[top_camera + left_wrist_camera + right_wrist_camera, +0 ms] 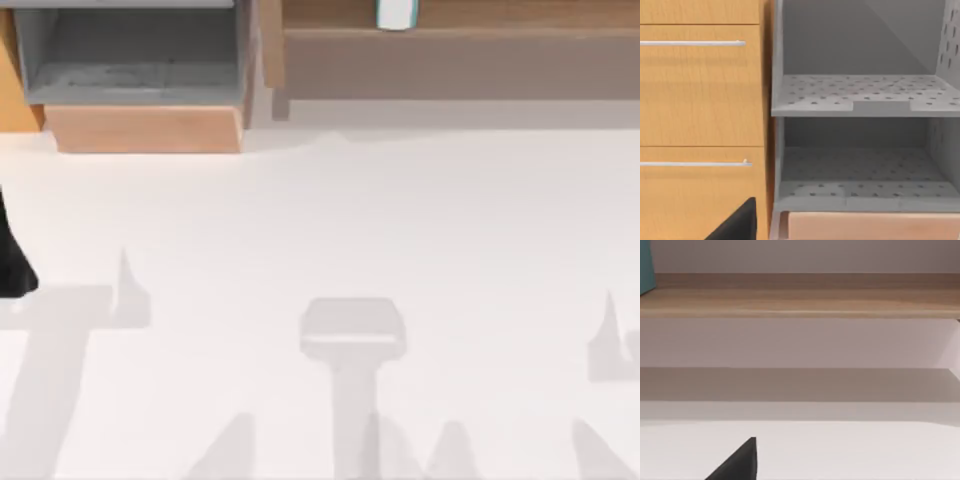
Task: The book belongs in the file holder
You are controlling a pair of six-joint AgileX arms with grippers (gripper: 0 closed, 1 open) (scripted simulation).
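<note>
Left claw [15, 270] edge-cropped; book [396, 14], seemingly upright, half cut off on shelf [460, 40].

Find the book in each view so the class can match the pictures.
Top view: book at the top edge, right of centre, on the shelf.
Left wrist view: faces the file holder instead.
Right wrist view: a teal sliver standing on the shelf.
Shared landmark: the shelf.

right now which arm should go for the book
Probably right: the book stands on the wooden shelf right of the file holder, and the right wrist view faces that shelf. The left arm sits at the far left edge.
</note>
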